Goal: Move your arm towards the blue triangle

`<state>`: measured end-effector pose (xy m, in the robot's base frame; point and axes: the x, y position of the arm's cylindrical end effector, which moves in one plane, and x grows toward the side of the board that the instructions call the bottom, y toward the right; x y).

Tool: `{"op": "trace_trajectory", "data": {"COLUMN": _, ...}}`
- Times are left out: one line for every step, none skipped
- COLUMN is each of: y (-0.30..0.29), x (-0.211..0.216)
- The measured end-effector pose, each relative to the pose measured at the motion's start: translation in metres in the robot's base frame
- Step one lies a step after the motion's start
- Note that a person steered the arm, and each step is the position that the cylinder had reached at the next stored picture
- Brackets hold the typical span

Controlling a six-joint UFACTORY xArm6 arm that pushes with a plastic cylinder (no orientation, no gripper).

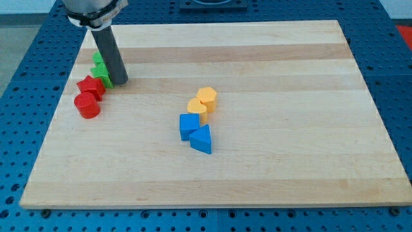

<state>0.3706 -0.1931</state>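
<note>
The blue triangle lies near the middle of the wooden board, touching a blue cube on its upper left. My tip rests on the board at the view's upper left, far left of and above the blue triangle. It stands right beside the green blocks.
Two yellow blocks sit just above the blue pair. Two red blocks, one angular and one a cylinder, lie at the view's left below the green ones. Blue perforated table surrounds the board.
</note>
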Motion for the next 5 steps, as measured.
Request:
{"op": "trace_trajectory", "data": {"y": -0.001, "x": 0.0}}
{"op": "trace_trajectory", "data": {"y": -0.003, "x": 0.0}}
{"op": "trace_trajectory", "data": {"y": 0.008, "x": 0.0}}
{"op": "trace_trajectory", "data": {"y": 0.088, "x": 0.0}}
{"op": "trace_trajectory", "data": {"y": 0.183, "x": 0.0}}
